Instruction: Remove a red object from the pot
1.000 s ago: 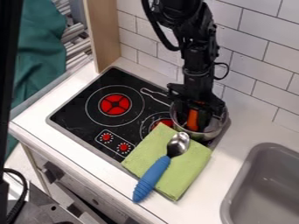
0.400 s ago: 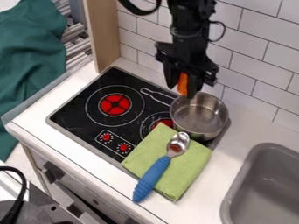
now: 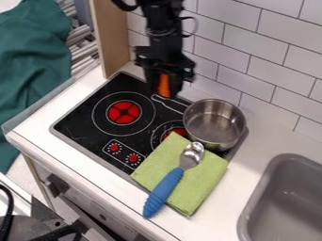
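Object [image 3: 164,84], orange-red; gripped between the two fingers of the gripper [image 3: 164,92], which are parted by the width of the piece and closed on it; location, above the back of the stove [image 3: 82,108], beside the pot [image 3: 217,110] and outside it. Step in hand, by judgement: removal achieved, placing to follow; next move, lowering to a stable spot away from the pot, then a gentle release. Further out: pot, upright, on the stove; towel [image 3: 204,181], green, across stove edge and counter [image 3: 267,134]; spoon [image 3: 165,188], blue-handled, lying on the towel.
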Controlling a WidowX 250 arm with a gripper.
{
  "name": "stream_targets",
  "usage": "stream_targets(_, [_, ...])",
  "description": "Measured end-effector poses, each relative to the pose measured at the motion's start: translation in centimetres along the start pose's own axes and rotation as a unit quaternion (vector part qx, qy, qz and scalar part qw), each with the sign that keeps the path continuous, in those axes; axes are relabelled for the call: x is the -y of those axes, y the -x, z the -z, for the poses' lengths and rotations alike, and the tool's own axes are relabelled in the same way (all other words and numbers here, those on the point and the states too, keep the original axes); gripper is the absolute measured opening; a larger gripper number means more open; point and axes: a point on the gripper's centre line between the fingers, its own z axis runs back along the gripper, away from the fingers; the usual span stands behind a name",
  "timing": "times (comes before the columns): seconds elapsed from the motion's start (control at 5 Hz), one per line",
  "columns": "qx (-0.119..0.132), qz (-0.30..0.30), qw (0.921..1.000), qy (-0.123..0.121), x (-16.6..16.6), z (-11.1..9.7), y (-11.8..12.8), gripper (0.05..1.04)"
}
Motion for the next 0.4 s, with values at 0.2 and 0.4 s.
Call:
stream_targets(0.2, [-0.002,-0.023,0.9997,0.004,-3.5,1.3,-1.2,0.496])
stream_targets(0.4, [-0.003,-0.039,0.9992,-0.002,-6.5,2.1,-2.2,0.496])
